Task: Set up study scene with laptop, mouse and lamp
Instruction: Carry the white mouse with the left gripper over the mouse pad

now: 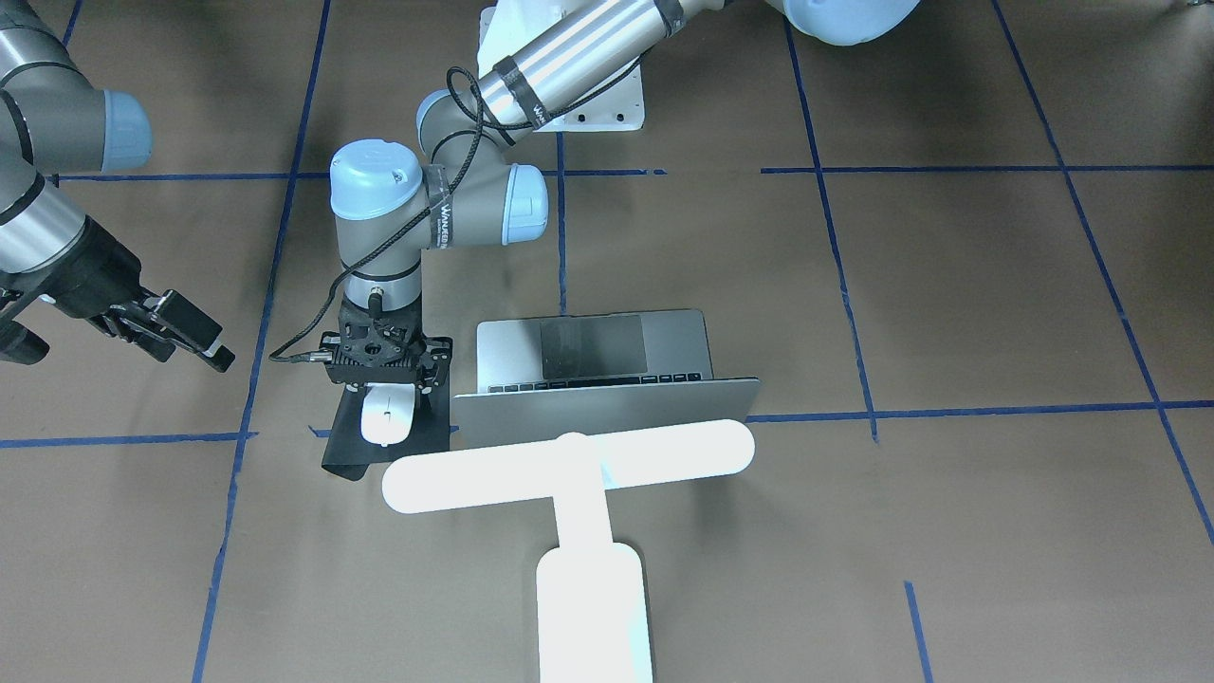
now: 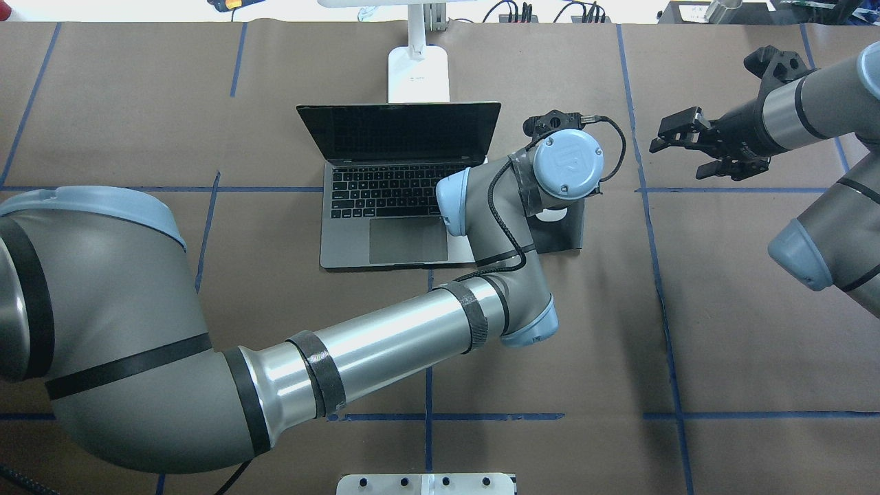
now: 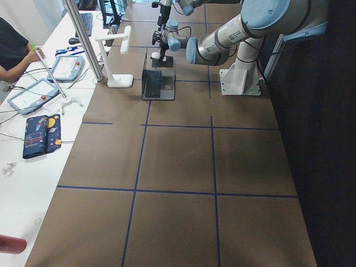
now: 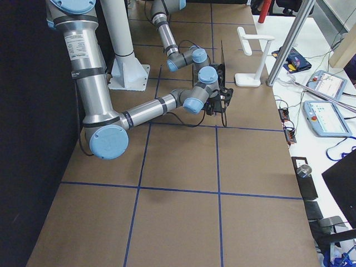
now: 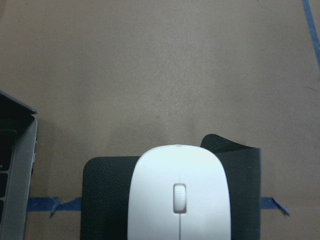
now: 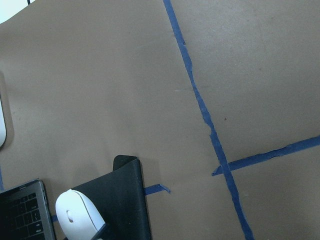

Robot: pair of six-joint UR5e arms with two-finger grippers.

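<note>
The laptop (image 1: pixel 593 346) stands open at mid-table, screen dark (image 2: pixel 385 199). The glowing white lamp (image 1: pixel 569 465) stands behind it, its bar head over the lid. The white mouse (image 1: pixel 387 417) lies on a black mat (image 1: pixel 432 427) beside the laptop; it fills the left wrist view (image 5: pixel 179 195) and shows in the right wrist view (image 6: pixel 77 215). My left gripper (image 1: pixel 389 387) hangs straight over the mouse's rear end, fingers gripping it on either side. My right gripper (image 1: pixel 190 356) is open and empty, off to the side above bare table (image 2: pixel 677 158).
The mat's far corner curls up (image 6: pixel 125 165). Blue tape lines cross the brown table cover. A white bolted arm pedestal (image 1: pixel 607 95) stands in front of the laptop. A side table with tablets (image 3: pixel 39 94), a metal post and an operator lie beyond the lamp.
</note>
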